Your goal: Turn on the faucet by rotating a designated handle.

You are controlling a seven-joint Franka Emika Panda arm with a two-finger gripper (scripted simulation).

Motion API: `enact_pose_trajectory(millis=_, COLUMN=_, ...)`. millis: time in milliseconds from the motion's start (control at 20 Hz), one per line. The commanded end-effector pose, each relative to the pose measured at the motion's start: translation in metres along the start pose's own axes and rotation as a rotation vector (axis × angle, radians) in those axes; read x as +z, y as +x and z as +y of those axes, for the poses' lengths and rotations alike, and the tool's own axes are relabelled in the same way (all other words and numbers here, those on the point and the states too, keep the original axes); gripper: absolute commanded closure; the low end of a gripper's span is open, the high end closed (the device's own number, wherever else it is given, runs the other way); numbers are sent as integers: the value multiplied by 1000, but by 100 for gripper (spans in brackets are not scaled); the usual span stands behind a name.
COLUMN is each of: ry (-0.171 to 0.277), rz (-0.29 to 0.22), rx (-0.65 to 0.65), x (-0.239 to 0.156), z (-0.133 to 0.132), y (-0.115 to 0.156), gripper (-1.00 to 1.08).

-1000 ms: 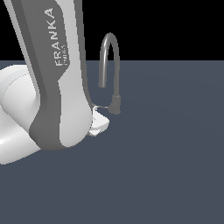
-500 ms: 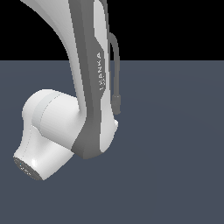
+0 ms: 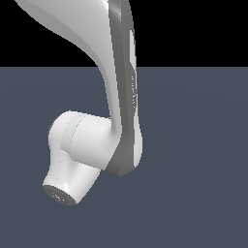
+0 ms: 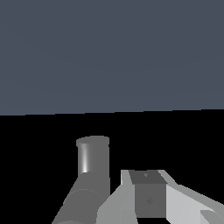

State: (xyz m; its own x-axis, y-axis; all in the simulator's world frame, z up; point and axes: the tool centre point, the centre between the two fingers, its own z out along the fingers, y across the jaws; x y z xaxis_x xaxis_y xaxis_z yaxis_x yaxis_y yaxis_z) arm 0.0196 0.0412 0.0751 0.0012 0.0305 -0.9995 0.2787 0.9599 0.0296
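Since half a second, the robot arm [image 3: 121, 97] swung across and now hides the faucet's spout.
Wrist view shows the faucet [image 4: 92, 159] base beside one of the fingers [image 4: 146, 197]; their state I cannot tell.

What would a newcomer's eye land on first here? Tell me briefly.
The big white-and-grey robot arm fills the middle of the exterior view, dropping from the top edge and blocking what lies behind it. In the wrist view, a dull-grey metal cylinder stands upright close beside the pale grey end effector, under a flat slate-blue floor.
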Motion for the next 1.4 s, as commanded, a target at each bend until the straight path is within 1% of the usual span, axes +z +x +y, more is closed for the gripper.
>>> enact_pose_trajectory(millis=0, ry=-16, rz=-4, rx=-18, x=3, z=-1, y=3, gripper=108)
enact_pose_trajectory(millis=200, ry=-29, rz=-7, rx=-32, x=6, z=-2, y=5, gripper=108)
enact_pose_trajectory(millis=550, ry=-30, rz=-7, rx=-33, x=6, z=-3, y=5, gripper=108)
enact_pose_trajectory(millis=1050, ry=-30, rz=-7, rx=-33, x=6, z=13, y=-35, gripper=108)
enact_pose_trajectory(millis=1100, ry=-30, rz=-7, rx=-33, x=6, z=13, y=-35, gripper=108)
enact_pose_trajectory(millis=1150, ry=-24, rz=4, rx=-38, x=6, z=7, y=-25, gripper=108)
enact_pose_trajectory(millis=1350, ry=-26, rz=1, rx=-36, x=6, z=4, y=-41, gripper=108)
